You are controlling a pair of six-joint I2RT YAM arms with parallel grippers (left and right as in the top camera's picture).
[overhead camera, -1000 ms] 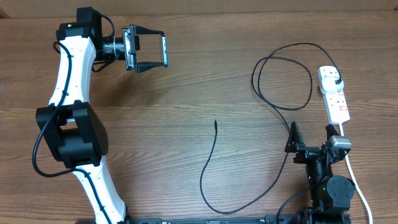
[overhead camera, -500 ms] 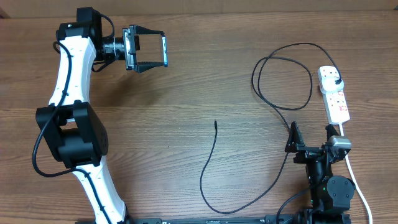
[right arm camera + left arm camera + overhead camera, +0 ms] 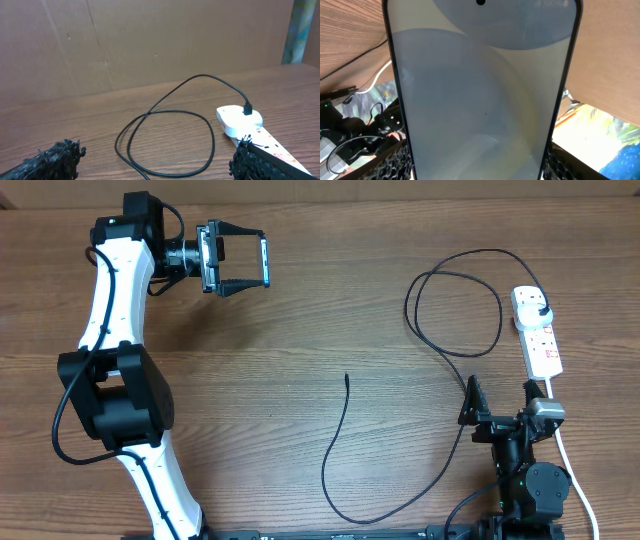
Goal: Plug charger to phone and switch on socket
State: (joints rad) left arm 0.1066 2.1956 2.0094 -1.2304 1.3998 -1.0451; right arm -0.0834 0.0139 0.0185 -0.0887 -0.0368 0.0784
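My left gripper [image 3: 263, 260] is shut on the phone [image 3: 267, 262] and holds it above the table at the far left. In the left wrist view the phone's light screen with its dark edge [image 3: 480, 90] fills the frame between the black fingers [image 3: 395, 165]. The charger, a thin black cable [image 3: 334, 435], lies loose; its free tip [image 3: 346, 377] is at the table's middle. It loops at the right [image 3: 455, 310] and its black plug [image 3: 540, 303] sits in the white socket strip [image 3: 541, 340]. My right gripper [image 3: 500, 395] is open and empty, just left of the strip's near end. The strip [image 3: 240, 120] and the loop [image 3: 165, 140] also show in the right wrist view.
The socket's white cord [image 3: 572, 475] runs toward the front edge at the right, beside the right arm's base [image 3: 530, 480]. The left arm [image 3: 115, 330] stretches along the left side. A cardboard wall [image 3: 150, 40] stands behind the table.
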